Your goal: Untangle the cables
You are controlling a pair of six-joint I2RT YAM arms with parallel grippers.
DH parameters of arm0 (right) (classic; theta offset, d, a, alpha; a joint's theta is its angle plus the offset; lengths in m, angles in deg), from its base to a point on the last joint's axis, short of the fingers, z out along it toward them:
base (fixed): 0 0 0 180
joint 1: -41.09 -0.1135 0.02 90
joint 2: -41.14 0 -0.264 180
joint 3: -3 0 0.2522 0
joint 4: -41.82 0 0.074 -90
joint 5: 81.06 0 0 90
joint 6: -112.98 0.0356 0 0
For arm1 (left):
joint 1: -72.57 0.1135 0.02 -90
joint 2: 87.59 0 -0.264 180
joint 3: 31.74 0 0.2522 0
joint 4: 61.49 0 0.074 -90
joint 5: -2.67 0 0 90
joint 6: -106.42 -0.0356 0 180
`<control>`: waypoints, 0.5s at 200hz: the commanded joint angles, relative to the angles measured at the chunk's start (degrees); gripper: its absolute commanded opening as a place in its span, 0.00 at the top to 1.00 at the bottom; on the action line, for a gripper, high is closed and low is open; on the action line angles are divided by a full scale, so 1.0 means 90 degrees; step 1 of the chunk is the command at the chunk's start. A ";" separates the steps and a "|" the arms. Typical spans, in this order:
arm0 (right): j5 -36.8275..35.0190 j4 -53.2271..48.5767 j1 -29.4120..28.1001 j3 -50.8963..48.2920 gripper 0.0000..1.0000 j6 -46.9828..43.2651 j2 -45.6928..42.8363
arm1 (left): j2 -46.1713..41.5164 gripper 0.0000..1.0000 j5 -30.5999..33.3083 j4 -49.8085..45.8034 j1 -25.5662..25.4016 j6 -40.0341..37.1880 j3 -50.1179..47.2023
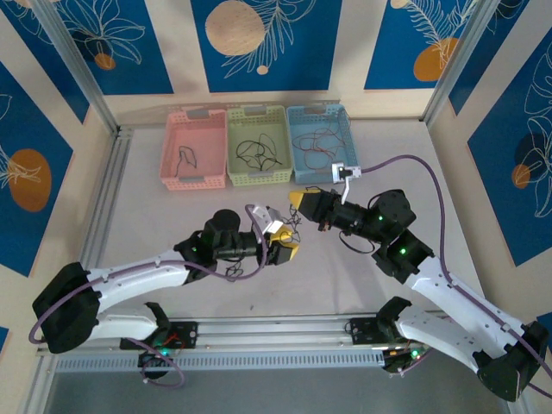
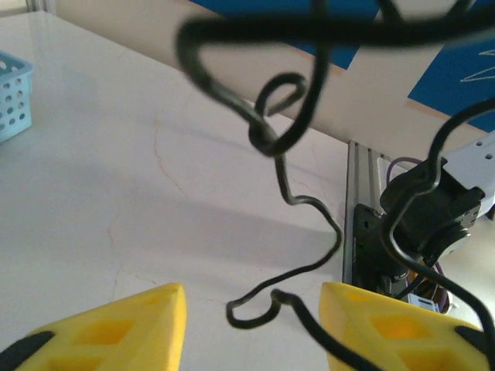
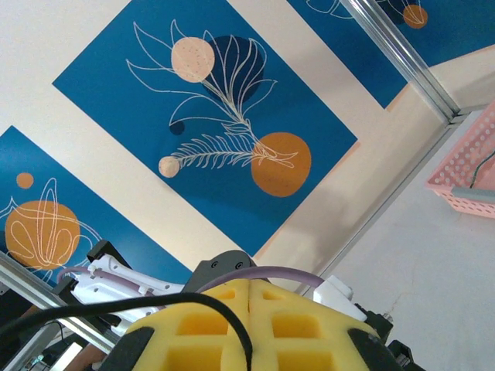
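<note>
Thin, kinked black cables (image 2: 325, 31) hang mid-frame over the pale marbled table (image 2: 116, 193), between the left end effector (image 2: 251, 309), its yellow foam pads apart, and the right end effector (image 3: 249, 287), pinched on one strand, with pastel lattice baskets (image 1: 259, 178) lined up top centre.

Pale table (image 1: 155, 224); row of baskets (image 1: 256, 110)

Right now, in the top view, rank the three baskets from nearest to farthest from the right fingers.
From the right fingers:
1. Blue basket, at the right end of the row, just beyond the fingers.
2. Green basket, in the middle of the row.
3. Pink basket, at the left end.
</note>
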 commanded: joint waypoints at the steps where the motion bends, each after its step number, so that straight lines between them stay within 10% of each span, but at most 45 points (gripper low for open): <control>1: -0.0069 0.0057 -0.0033 0.0199 1.00 0.0036 -0.0088 | 0.0002 0.56 0.0081 0.0320 -0.0072 -0.0117 -0.0027; 63: -0.0044 0.0005 -0.0040 0.0190 1.00 0.0036 -0.0117 | -0.0016 0.54 0.0301 0.0590 -0.0072 -0.0110 -0.0126; 100: -0.0049 -0.0022 -0.0039 0.0188 1.00 0.0026 -0.0138 | -0.0045 0.73 0.0358 0.0617 -0.0069 -0.0139 -0.0111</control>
